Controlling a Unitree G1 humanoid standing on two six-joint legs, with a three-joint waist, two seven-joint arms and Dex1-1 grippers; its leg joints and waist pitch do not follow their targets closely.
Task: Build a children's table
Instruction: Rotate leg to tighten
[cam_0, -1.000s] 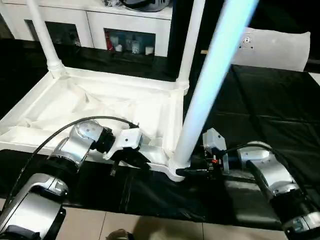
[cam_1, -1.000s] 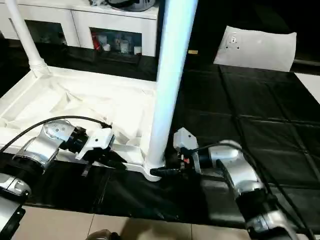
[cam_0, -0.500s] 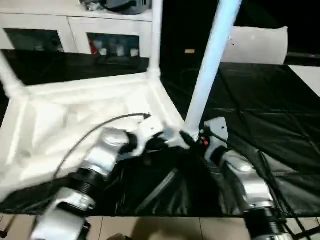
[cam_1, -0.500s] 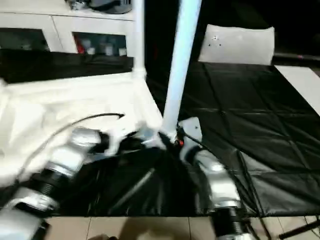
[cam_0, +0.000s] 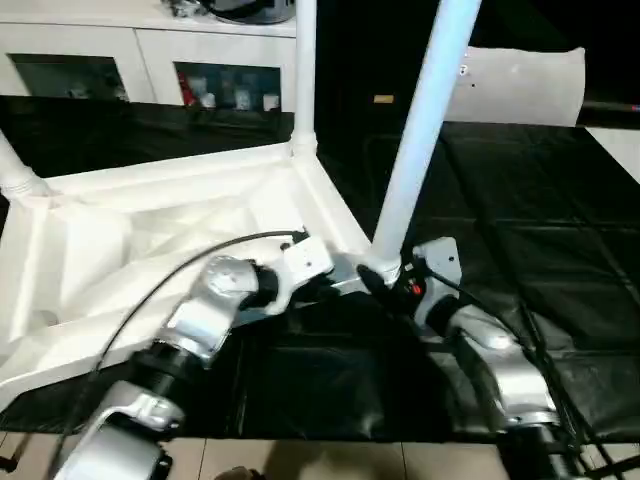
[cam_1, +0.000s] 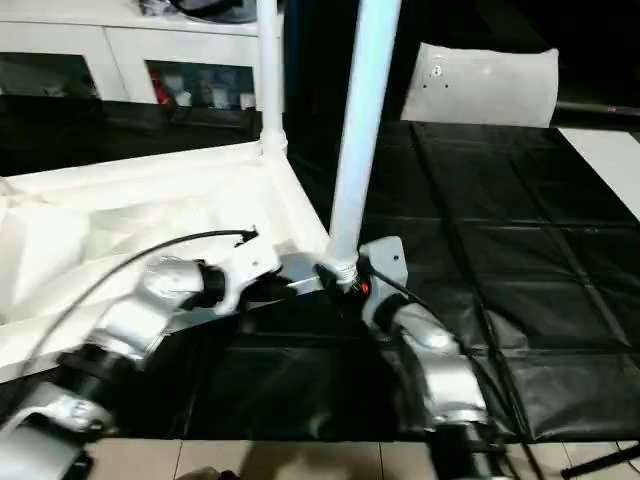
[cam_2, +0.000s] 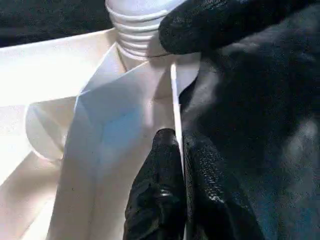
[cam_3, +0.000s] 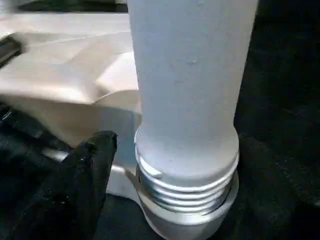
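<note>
The children's table lies upside down, its white top (cam_0: 150, 230) showing the ribbed underside. Three white legs stand in its corner sockets: one at the near right corner (cam_0: 425, 120), one at the far corner (cam_0: 304, 70) and one at the left (cam_0: 15, 170). My left gripper (cam_2: 180, 137) is shut on the top's thin rim, right beside the near right corner. My right gripper (cam_0: 388, 285) sits open at the threaded base of the near leg (cam_3: 187, 185). Its visible finger (cam_3: 87, 180) stands a little off the leg.
Black sheeting (cam_0: 520, 200) covers the work surface under and to the right of the table. A flat whitish plastic bag (cam_0: 525, 85) lies at the far right. White cabinets (cam_0: 150, 50) line the back. Tiled floor (cam_0: 300, 460) shows along the near edge.
The view has shifted. Against the sheeting, the table top has turned and its near right corner with the leg has moved away from me. Both grippers stayed at that corner.
</note>
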